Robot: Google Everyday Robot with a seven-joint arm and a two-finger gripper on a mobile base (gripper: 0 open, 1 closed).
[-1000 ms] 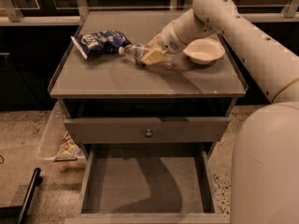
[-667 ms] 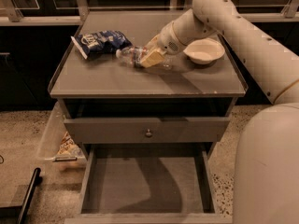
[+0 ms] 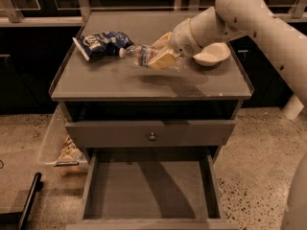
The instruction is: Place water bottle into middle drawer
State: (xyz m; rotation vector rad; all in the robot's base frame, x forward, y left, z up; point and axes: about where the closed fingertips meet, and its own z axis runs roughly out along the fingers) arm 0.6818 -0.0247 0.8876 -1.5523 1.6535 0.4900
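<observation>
The water bottle [image 3: 140, 55], clear with a white cap pointing left and a red-and-blue label, lies on its side just over the cabinet top [image 3: 110, 83], right of the blue snack bag. My gripper [image 3: 161, 51] is at the bottle's right end, with one tan finger [image 3: 162, 59] in front of it and the other behind, shut on it. A shadow on the top lies below them. The middle drawer [image 3: 151, 188] is pulled open below, wide and shallow, its flat floor bare.
A blue crinkled snack bag [image 3: 102, 42] lies at the top's back left. A white bowl [image 3: 211, 54] stands at the right, behind my arm. A closed drawer front with a round knob [image 3: 152, 136] is above the open drawer. A clear bin [image 3: 56, 145] sits on the floor at left.
My gripper and the bottle have risen and shifted slightly to the right over the cabinet top. Nothing else has moved.
</observation>
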